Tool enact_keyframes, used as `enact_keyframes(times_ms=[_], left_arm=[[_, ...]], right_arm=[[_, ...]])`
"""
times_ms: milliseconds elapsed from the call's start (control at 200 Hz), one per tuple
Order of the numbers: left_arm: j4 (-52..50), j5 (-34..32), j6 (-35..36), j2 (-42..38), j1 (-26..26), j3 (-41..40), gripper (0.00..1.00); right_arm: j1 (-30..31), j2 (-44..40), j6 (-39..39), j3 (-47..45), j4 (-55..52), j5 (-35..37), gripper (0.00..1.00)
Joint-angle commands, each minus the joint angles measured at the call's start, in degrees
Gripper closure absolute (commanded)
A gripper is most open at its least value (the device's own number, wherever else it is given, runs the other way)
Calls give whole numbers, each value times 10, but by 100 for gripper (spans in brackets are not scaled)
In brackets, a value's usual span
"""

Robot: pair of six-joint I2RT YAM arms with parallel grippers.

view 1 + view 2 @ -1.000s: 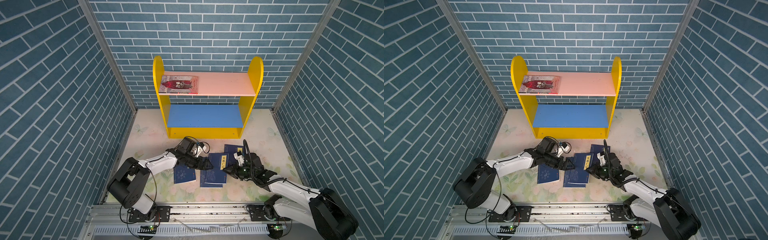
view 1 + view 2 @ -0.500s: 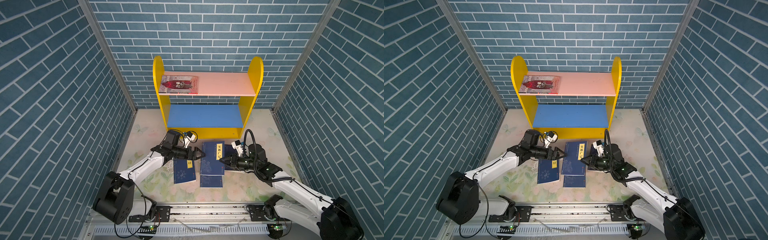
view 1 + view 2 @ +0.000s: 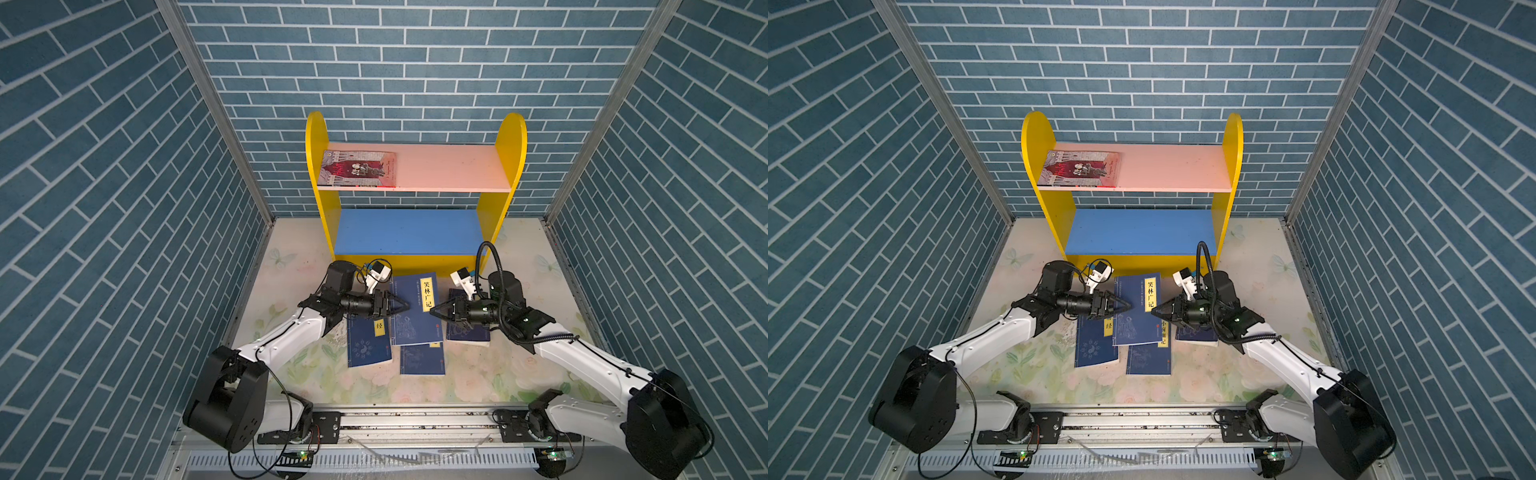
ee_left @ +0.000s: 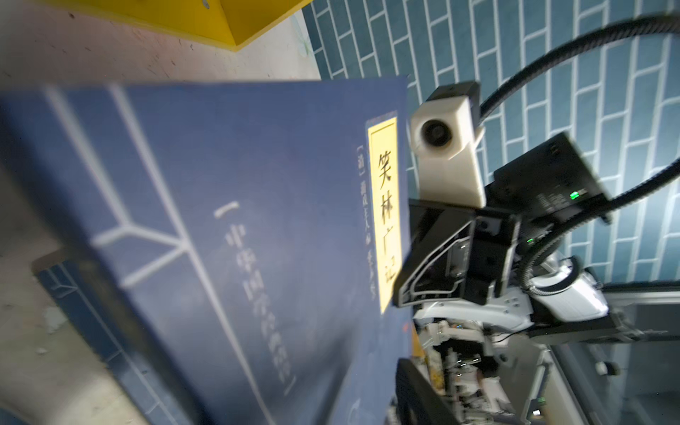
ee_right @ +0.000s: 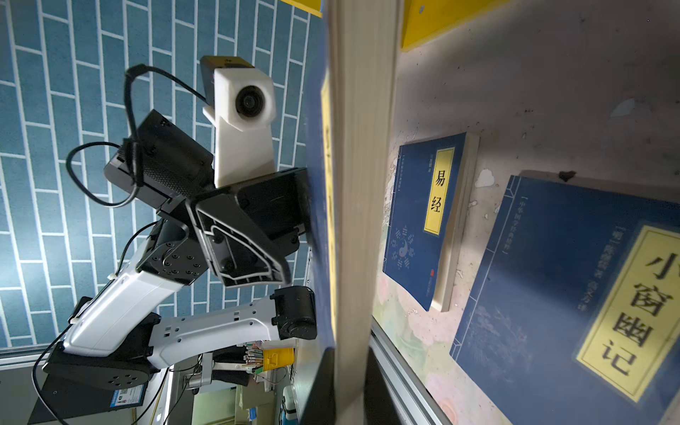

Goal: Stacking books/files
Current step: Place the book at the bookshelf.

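We see the lifted navy book [image 3: 413, 309] at frame centre in both top views, cover up, above the floral mat [image 3: 478, 374]. The right gripper [image 3: 433, 311] is clenched on its right edge, and its page edge sits between the jaws in the right wrist view. The left gripper [image 3: 404, 306] meets its left edge, but it is not yet clamped. Flat below lie the left navy book [image 3: 368, 351], front navy book [image 3: 422, 359] and right navy book [image 3: 467, 332]. The red illustrated book [image 3: 359, 168] lies on the yellow shelf unit [image 3: 511, 145], on its pink top board, upper centre.
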Motion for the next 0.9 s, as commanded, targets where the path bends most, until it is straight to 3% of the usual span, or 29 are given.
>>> enact_keyframes(times_ms=[0,40,185,245,350,515,635,710,895], left_arm=[[32,30,-12,-19,3,-3,75],[28,31,-11,-22,4,-2,83],[19,29,-7,-29,9,3,89],[25,26,-6,-31,11,4,98],[23,13,-1,-41,23,8,100],[-53,-19,43,-49,92,45,100],[-90,-28,30,-43,126,76,100],[-89,-47,3,-42,128,84,100],[-6,-97,-123,-34,128,71,100]], right_arm=[[1,22,-19,31,36,-33,99],[1,32,-20,36,36,-36,99],[-1,64,-23,62,41,-43,97],[-1,77,-23,75,44,-47,94],[-4,88,-38,97,12,-25,55],[-31,45,-40,102,-49,49,35],[-35,1,-8,80,-38,108,30],[-29,-15,46,45,24,135,27],[30,-15,100,0,131,206,23]])
